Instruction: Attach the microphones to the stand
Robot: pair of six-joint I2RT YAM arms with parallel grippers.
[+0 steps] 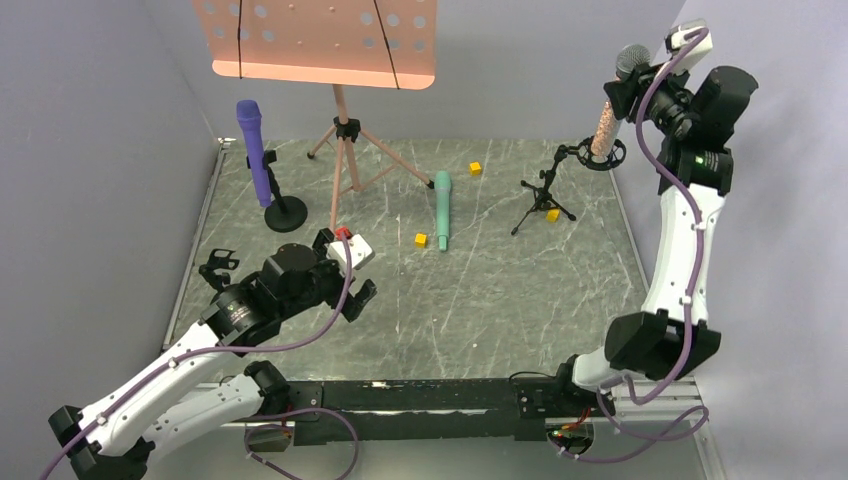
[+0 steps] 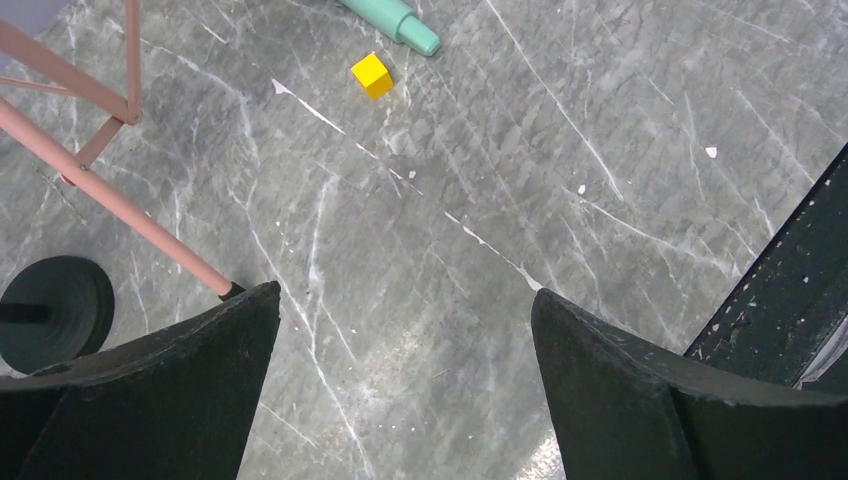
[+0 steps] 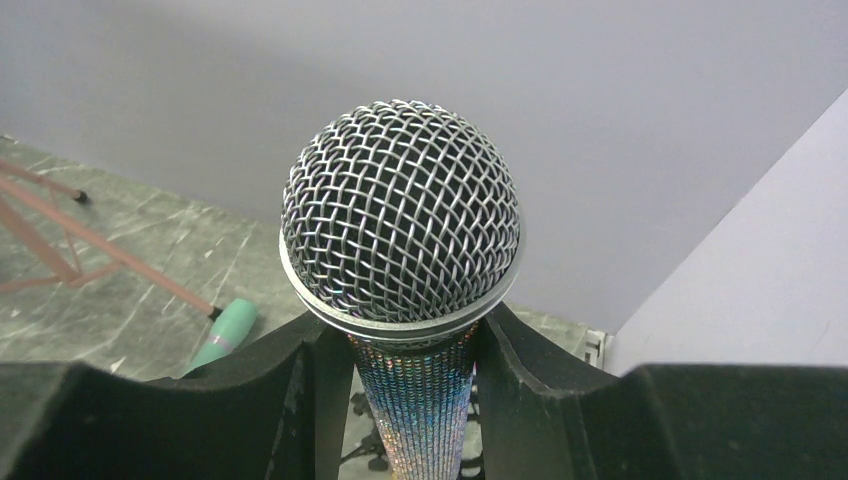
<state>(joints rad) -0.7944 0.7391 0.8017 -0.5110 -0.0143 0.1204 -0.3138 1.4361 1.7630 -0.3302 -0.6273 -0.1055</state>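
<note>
The glittery microphone (image 1: 606, 122) with the silver mesh head (image 3: 400, 215) is upright at the far right. My right gripper (image 1: 628, 92) is shut on its neck just below the head (image 3: 412, 375). Its lower end sits at the ring clip (image 1: 603, 158) of the small black tripod stand (image 1: 543, 197). The purple microphone (image 1: 253, 145) stands in the round-base stand (image 1: 285, 213) at the far left. The teal microphone (image 1: 441, 210) lies flat mid-table and also shows in the left wrist view (image 2: 395, 18). My left gripper (image 1: 345, 272) is open and empty above bare table (image 2: 400, 400).
A pink music stand (image 1: 345, 160) with a perforated desk (image 1: 320, 40) stands at the back, with one leg (image 2: 120, 215) close to my left fingers. Small yellow cubes (image 1: 421, 239) (image 1: 476, 168) (image 1: 552, 215) lie on the grey marble table. Grey walls enclose the left, back and right.
</note>
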